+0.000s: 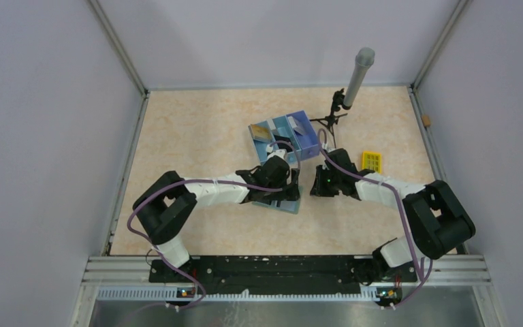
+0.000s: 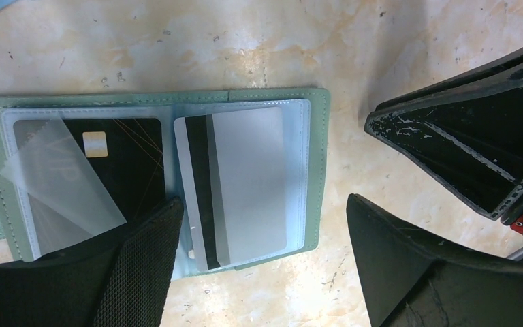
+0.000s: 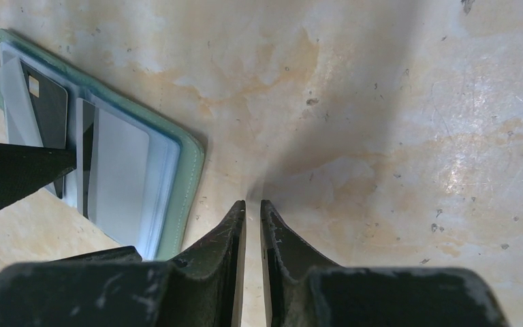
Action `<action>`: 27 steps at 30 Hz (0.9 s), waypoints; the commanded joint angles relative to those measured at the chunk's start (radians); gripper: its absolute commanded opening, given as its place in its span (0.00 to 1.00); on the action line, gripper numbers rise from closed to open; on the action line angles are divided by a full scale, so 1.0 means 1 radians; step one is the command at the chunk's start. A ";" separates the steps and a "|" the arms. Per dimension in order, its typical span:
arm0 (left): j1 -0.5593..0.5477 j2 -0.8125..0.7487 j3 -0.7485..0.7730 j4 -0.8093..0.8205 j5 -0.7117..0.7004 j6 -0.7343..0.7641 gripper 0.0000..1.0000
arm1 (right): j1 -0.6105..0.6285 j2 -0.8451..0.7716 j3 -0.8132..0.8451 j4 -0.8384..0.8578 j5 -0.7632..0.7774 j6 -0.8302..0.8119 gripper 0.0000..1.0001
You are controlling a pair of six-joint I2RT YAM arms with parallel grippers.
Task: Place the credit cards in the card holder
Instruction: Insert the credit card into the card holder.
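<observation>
We see the card holder (image 2: 319, 177) open flat on the bench (image 1: 197, 129) under the wide-open, empty left end effector (image 2: 264, 204), long axis along its jaw line, the closed, empty right end effector (image 3: 253, 204) just beside

The card holder (image 2: 320, 170) lies open and flat on the desk (image 2: 245, 41), grey-green rim around a light blue inside, with a black card (image 2: 133, 163) bearing a gold chip on its left panel under a tilted translucent sheet, and a silver-grey card (image 2: 248, 184) with a black stripe on its right panel.
</observation>
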 commanded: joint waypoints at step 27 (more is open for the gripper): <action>-0.018 0.035 0.020 0.181 0.138 -0.053 0.89 | 0.023 0.042 -0.002 -0.046 0.020 0.002 0.13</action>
